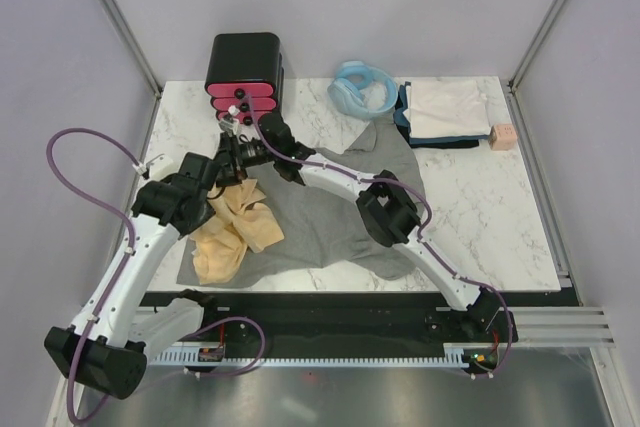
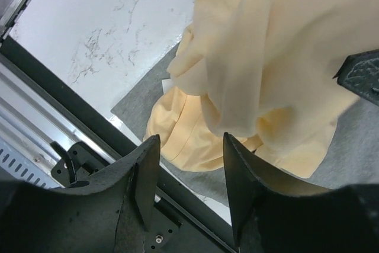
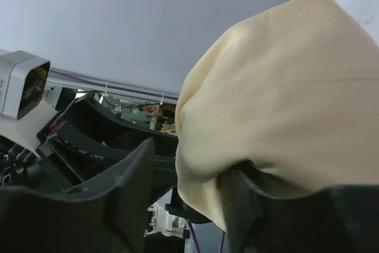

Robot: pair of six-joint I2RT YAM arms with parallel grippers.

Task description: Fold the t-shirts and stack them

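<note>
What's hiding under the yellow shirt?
The big grey shirt lies under the yellow shirt, spread on the marble table. The part beneath the yellow heap is covered, so anything else there cannot be seen.

A large heather-grey cotton t-shirt [image 1: 320, 222] lies spread but rumpled across the middle of the white marble table [image 1: 480, 207]. A tan-yellow soft t-shirt [image 1: 235, 232] sits crumpled toward the table's near-left, overlapping the grey one's left side, its top part raised and hanging in loose folds. At the table's far right, a whitish folded t-shirt [image 1: 447, 107] rests squarely atop dark navy folded cloth [image 1: 403, 119].
</note>
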